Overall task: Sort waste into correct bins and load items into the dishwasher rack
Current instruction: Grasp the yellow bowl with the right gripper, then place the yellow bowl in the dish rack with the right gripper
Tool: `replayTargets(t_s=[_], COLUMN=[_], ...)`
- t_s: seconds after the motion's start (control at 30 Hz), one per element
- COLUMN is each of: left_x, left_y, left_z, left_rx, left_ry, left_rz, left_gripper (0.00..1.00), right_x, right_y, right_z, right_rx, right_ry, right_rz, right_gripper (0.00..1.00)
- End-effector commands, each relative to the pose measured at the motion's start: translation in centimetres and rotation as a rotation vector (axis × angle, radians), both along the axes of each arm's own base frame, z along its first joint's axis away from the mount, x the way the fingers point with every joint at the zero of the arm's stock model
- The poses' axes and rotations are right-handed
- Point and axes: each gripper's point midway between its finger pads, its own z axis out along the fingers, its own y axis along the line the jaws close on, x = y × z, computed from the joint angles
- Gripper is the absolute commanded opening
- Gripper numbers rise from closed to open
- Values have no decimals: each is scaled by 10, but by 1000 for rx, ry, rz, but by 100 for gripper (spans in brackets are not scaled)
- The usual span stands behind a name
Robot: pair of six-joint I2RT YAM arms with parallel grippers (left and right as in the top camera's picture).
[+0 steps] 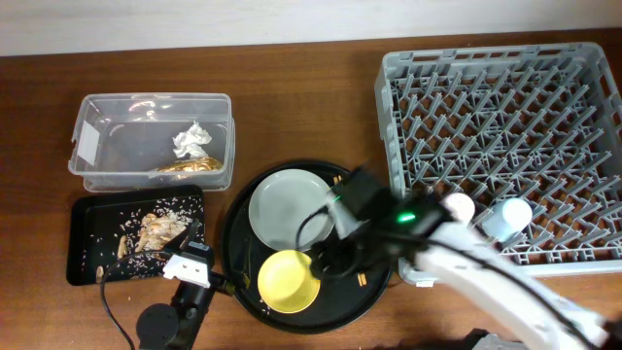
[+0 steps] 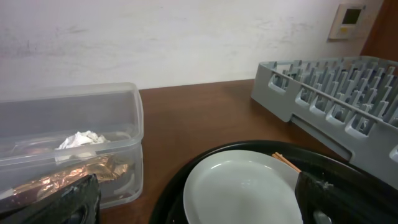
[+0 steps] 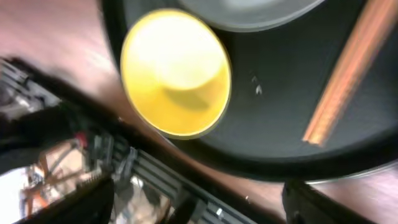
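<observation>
The right gripper (image 3: 199, 196) is hanging over the round tray (image 3: 286, 124) with its jaws released and nothing between them. The bowl (image 3: 175, 71) is sitting just ahead of the jaws, toward the left finger. The chopsticks (image 3: 342, 74) are lying ahead of the right finger, near the bowl but not touching it.

The left gripper (image 2: 193, 190) is likewise standing released, its fingers wide apart and empty. The plate (image 2: 239, 186) is sitting straight ahead between the jaws, with the chopstick tips showing at its right rim. The clear box (image 2: 74, 112) is sitting ahead and to the left of these jaws, holding the tissue (image 2: 81, 139) and the wrapper (image 2: 68, 177). The rack (image 2: 323, 87) is standing ahead and to the right.

In the overhead view, the black tray (image 1: 83, 243) is lying just beside the left jaws, carrying the scraps (image 1: 155, 231).
</observation>
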Motion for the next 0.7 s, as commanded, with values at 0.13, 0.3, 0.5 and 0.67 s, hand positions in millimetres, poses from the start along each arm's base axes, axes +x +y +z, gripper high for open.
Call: replayTargets(t_s=[0.13, 0.3, 0.5, 0.67], left_x=[0, 0, 0, 0], left_y=[1, 1, 1, 1], left_z=[-1, -1, -1, -1], left_rx=[11, 11, 11, 11], left_ry=[-8, -8, -8, -8], left_rz=[3, 3, 3, 3], left_gripper=[99, 99, 99, 99], right_x=[6, -3, 37, 109], right_y=[18, 9, -38, -147], right_z=[-99, -117, -17, 104], right_rx=[-152, -225, -336, -579], right_ry=[116, 159, -186, -694], right_rz=[-185, -152, -99, -448], right_gripper=[48, 4, 4, 4])
